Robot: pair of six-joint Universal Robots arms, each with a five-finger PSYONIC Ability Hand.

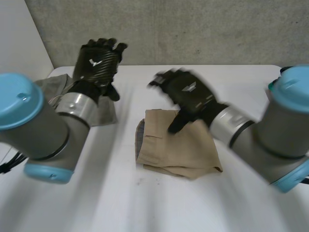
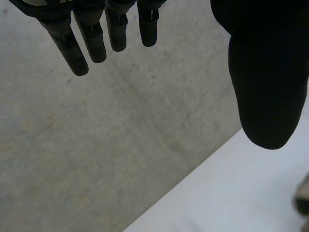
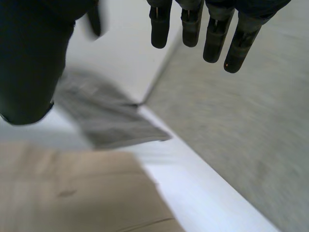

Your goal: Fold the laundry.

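Laundry on the table: the right hand (image 1: pixel 187 93) hovers over a folded tan cloth (image 1: pixel 178 147) at the middle of the white table (image 1: pixel 145 203). Its fingers (image 3: pixel 192 26) are straight and slightly spread, and its thumb (image 3: pixel 29 67) is held well apart from them, so it grips nothing. In the head view the thumb points down at the far part of the tan cloth, but it does not touch the fabric. The cloth lies flat in a rough square, with a grey patch showing at its left edge.

To the left, the left hand (image 1: pixel 99 60) is raised above a grey cloth (image 1: pixel 104 115) that lies at the far left of the table, partly hidden by the left arm (image 1: pixel 43 130). Its fingers point straight forward and close together, the thumb stands wide of them, and nothing is between them. The two cloths lie apart, with bare table between them. A grey wall (image 1: pixel 203 29) stands behind the table's far edge.
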